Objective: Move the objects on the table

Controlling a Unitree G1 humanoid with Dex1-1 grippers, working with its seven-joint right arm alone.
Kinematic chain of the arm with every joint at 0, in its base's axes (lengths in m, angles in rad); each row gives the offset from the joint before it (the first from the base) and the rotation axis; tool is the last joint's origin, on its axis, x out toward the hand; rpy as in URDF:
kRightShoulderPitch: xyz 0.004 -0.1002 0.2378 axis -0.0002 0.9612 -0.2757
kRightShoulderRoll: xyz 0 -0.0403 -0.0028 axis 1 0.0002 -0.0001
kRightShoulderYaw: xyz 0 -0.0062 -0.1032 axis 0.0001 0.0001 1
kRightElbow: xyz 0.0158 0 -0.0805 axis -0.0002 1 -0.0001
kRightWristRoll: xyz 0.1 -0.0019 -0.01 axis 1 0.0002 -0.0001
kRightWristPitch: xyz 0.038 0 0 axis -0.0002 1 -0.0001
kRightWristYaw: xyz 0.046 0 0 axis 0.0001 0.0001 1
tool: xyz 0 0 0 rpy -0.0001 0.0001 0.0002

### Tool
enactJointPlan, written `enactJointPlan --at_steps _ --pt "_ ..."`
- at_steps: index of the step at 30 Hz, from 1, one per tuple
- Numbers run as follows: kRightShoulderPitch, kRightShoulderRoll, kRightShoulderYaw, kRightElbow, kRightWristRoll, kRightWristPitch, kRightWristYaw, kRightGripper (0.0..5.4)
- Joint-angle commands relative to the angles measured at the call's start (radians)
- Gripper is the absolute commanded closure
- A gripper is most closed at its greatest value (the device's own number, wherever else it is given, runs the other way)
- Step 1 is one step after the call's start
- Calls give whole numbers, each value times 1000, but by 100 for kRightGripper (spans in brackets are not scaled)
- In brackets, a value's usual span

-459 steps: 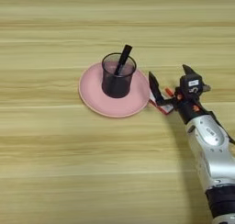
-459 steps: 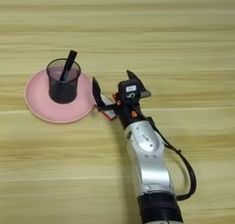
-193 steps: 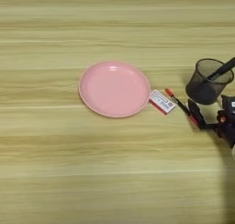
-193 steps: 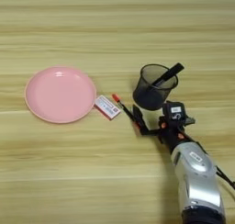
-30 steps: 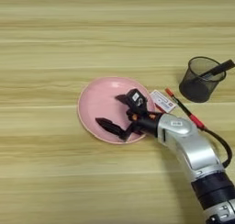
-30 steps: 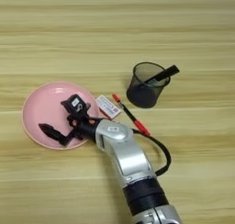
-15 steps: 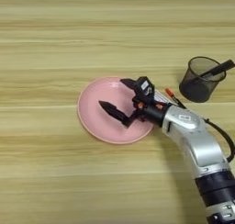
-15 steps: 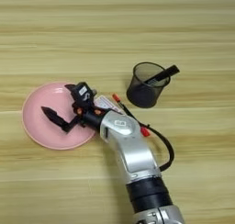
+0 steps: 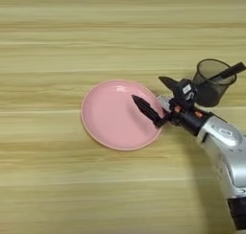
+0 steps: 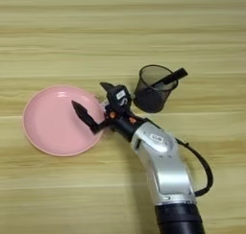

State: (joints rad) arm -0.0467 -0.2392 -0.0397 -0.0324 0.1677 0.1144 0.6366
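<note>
Right gripper [image 9: 153,95] spread wide, grasping nothing: one black finger [image 9: 146,110] over the right part of the pink plate [image 9: 108,118], the other above the plate's far right rim. Whether that finger touches the plate: unclear. Pen cup [image 10: 153,89] with marker [image 10: 170,77] upright on the table [image 10: 57,31], just right of the gripper. Card and pen hidden beneath wrist. Silver forearm [image 10: 163,166] fully seen only in the right eye view, cut off in the left.

Silver right forearm reaching in from bottom right, hand [image 9: 153,95] with black fingers spread wide
</note>
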Motion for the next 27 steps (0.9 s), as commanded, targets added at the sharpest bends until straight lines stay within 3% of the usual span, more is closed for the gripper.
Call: enactJointPlan --at_steps 1,7,16,27 --pt "36 -6 -41 -86 18 -54 -55 3" --pt "137 21 -53 -139 19 -67 -113 3" --pt "175 42 -109 -151 46 -84 -189 3" --pt "176 2 -183 -103 37 -92 -241 3"
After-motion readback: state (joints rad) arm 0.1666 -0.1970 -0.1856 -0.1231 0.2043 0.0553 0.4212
